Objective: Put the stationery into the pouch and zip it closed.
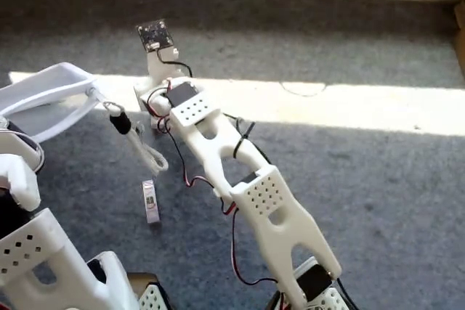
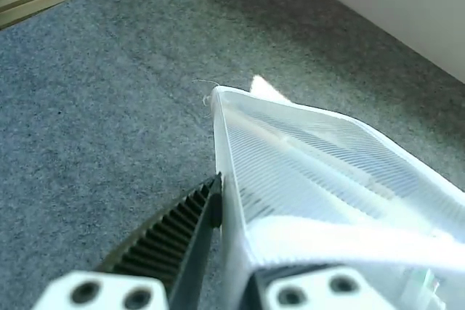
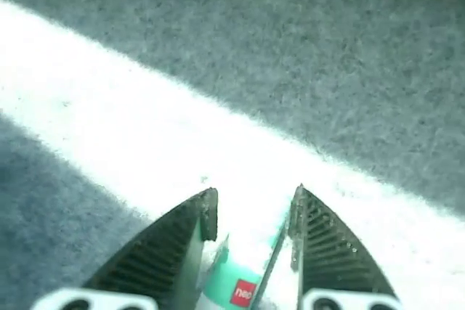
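At left the left gripper [image 2: 220, 192] pinches the white mesh pouch [image 2: 312, 172] by its rim, a black-capped corded piece [image 1: 120, 122] and a small white stick [image 1: 150, 201] lie nearby on grey carpet [image 1: 378, 201], and the right gripper [image 3: 251, 205] is open around a green-and-white item [image 3: 234, 284] over a sunlit strip [image 1: 349, 107].

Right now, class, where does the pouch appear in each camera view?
High view: pouch at the left edge.
Left wrist view: pouch close up, in the left gripper.
Right wrist view: right gripper with a green-and-white item.
Shared landmark: grey carpet.
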`<state>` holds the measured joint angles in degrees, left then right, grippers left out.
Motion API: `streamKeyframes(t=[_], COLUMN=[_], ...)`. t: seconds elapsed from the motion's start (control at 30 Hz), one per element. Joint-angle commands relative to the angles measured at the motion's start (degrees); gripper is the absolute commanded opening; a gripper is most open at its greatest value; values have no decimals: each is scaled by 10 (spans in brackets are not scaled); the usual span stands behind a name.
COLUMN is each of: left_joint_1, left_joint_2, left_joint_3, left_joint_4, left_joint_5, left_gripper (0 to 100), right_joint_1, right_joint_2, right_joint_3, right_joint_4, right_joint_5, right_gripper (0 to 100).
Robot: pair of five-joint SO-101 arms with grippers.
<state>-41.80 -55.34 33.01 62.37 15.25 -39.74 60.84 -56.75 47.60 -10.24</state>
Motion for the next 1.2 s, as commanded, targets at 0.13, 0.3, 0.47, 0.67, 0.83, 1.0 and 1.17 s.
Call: streamKeyframes(t=[0.13, 0.3, 0.47, 0.67, 0.83, 1.0, 1.17], left_joint_1=[10, 10, 10, 10, 10, 11, 56], left_joint_2=[-19, -19, -19, -19, -19, -19, -19], left_joint_3=[-7, -7, -7, -7, -7, -7, -9], left_joint_4=[-19, -19, -19, -19, -18, -18, -16], left_joint_5=[7, 7, 7, 7, 7, 7, 6], left_gripper=[10, 10, 10, 10, 10, 10, 10], right_joint_1=[9, 10, 9, 11, 10, 17, 30], right_joint_2=[36, 50, 50, 50, 44, 23, 21], right_joint_3=[-111, -114, -113, -112, -117, -180, -276], right_joint_4=[40, 45, 46, 47, 103, 185, 303], right_joint_5=[-3, -3, -2, 21, 29, 30, 30], right_gripper=[159, 157, 150, 40, 37, 37, 37])
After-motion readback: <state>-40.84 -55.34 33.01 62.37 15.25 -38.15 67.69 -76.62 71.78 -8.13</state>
